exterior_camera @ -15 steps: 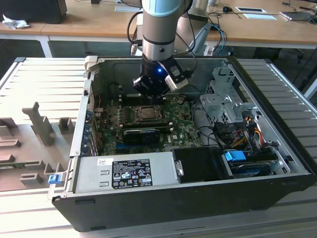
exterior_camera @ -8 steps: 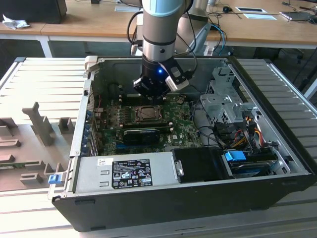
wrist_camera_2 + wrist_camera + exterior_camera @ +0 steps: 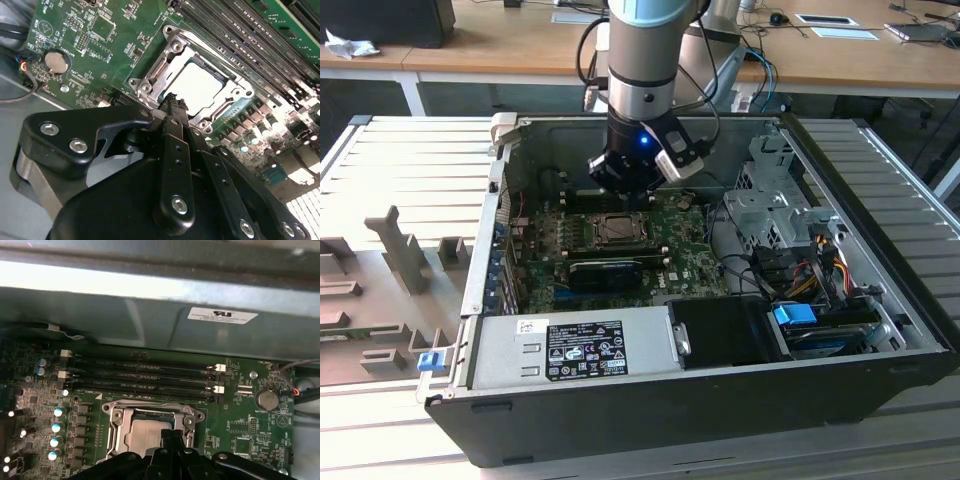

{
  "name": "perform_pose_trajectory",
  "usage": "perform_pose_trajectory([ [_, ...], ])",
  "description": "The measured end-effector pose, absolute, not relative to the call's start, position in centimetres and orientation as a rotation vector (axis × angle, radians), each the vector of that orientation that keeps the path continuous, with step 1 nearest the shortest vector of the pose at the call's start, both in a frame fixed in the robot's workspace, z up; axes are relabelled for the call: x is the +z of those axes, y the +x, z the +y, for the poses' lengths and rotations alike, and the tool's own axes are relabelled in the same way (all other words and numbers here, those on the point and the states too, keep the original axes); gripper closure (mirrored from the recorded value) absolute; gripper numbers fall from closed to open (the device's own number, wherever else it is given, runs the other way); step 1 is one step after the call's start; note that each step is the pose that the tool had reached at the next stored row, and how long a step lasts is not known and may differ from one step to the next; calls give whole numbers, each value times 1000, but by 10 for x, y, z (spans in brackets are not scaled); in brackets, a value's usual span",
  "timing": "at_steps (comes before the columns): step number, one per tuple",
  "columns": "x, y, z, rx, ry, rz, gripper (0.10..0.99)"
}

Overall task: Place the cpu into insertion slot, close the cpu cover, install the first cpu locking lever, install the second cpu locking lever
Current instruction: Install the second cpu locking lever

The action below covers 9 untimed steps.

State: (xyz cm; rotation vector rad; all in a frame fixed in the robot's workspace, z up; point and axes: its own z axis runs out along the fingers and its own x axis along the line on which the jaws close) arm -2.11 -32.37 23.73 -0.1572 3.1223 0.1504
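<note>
— As I read the second wrist view, the cpu [image 3: 197, 89] already sits in the slot [image 3: 150, 82], cover [image 3: 159, 67] down around it.

— And the gripper [image 3: 172, 102]?

— I see its fingers pressed together, holding nothing, tips just beside the socket's edge.

— Levers?

— I can't tell whether either is latched. So I judge placing and closing done, levers likely left.

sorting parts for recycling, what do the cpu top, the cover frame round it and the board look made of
The cpu: pale matt metal top by the look, with an even, dull sheen. The cpu cover: bright bare metal, likely stamped steel, with glints and sharp bent edges. The board: green lacquered circuit laminate, probably fibreglass, studded with soldered parts.
</note>
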Motion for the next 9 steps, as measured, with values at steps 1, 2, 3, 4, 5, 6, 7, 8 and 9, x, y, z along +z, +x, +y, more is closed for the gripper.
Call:
perform_pose_trajectory([
  [1,237,-21,-324,151,-157,3122,980],
  [2,237,-21,-324,151,-158,3122,980],
  [3,237,-21,-325,151,-158,3122,980],
  [4,237,-21,-326,151,-157,3122,980],
  [5,237,-21,-326,151,-157,3122,980],
  [6,237,-21,-328,151,-157,3122,980],
  [7,237,-21,-329,150,-157,3122,980],
  [8,237,-21,-331,150,-157,3122,980],
  [9,237,-21,-332,151,-157,3122,980],
])
